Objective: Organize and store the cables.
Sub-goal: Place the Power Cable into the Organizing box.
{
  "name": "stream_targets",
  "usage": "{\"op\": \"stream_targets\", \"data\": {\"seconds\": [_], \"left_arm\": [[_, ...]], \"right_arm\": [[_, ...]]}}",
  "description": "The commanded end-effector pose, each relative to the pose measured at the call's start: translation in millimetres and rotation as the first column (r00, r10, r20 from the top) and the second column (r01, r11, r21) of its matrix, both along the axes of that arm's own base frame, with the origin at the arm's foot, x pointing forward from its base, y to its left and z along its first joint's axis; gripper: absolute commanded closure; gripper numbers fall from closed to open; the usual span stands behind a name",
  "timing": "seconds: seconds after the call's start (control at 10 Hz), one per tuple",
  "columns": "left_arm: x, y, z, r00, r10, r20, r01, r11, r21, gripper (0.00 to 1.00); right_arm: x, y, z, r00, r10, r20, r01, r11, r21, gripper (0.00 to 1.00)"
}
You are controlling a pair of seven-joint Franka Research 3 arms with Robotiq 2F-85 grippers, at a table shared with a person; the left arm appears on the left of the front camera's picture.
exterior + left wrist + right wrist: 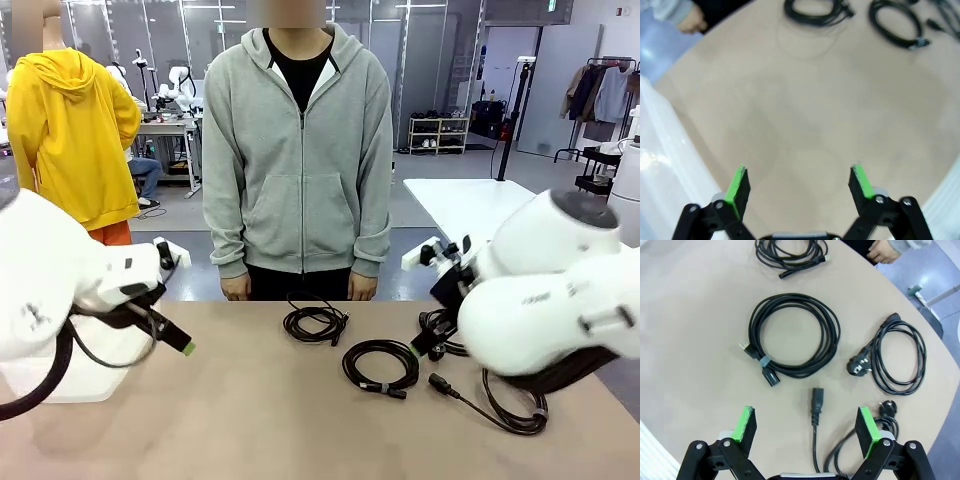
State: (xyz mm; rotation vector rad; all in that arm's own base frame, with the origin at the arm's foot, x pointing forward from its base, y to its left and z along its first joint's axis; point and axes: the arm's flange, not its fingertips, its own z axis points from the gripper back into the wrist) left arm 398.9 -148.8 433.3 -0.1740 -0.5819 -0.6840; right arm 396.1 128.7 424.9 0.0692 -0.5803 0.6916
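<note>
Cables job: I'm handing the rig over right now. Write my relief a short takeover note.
Left gripper: jaws open, empty, over bare table.
Right gripper: jaws open, empty, above the plug end of a loose cable.
Cables: four lie on the table. There is a coil near the person, a tied coil mid-table, and a round-plug coil and the loose cable by the right arm.
Done: none of the four is stored.
Left: pick up and store all four.

black cables (834, 332), beige table (805, 115), grey hoodie (270, 170)
</note>
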Motion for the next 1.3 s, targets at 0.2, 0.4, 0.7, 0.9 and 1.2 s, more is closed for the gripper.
{"op": "stream_targets", "data": {"seconds": [0.2,0.4,0.7,0.9,1.2], "left_arm": [[-27,103,89,0.982,-0.186,-0.023,0.181,0.972,-0.151,0.00],[-47,151,115,0.979,-0.203,0.031,0.205,0.960,-0.192,0.00],[-85,222,146,0.972,-0.203,0.115,0.222,0.955,-0.198,0.00],[-101,257,150,0.982,-0.119,0.147,0.147,0.969,-0.197,0.00],[-130,290,150,0.973,-0.033,0.229,0.090,0.966,-0.242,0.00]], "right_arm": [[-38,-110,82,0.980,0.198,0.015,-0.198,0.971,0.132,0.00],[-63,-168,101,0.971,0.229,0.073,-0.239,0.951,0.195,0.00],[-111,-253,112,0.958,0.203,0.204,-0.252,0.934,0.253,0.00],[-137,-290,111,0.955,0.131,0.265,-0.210,0.932,0.297,0.00],[-156,-311,106,0.959,0.121,0.256,-0.202,0.926,0.320,0.00]]}}
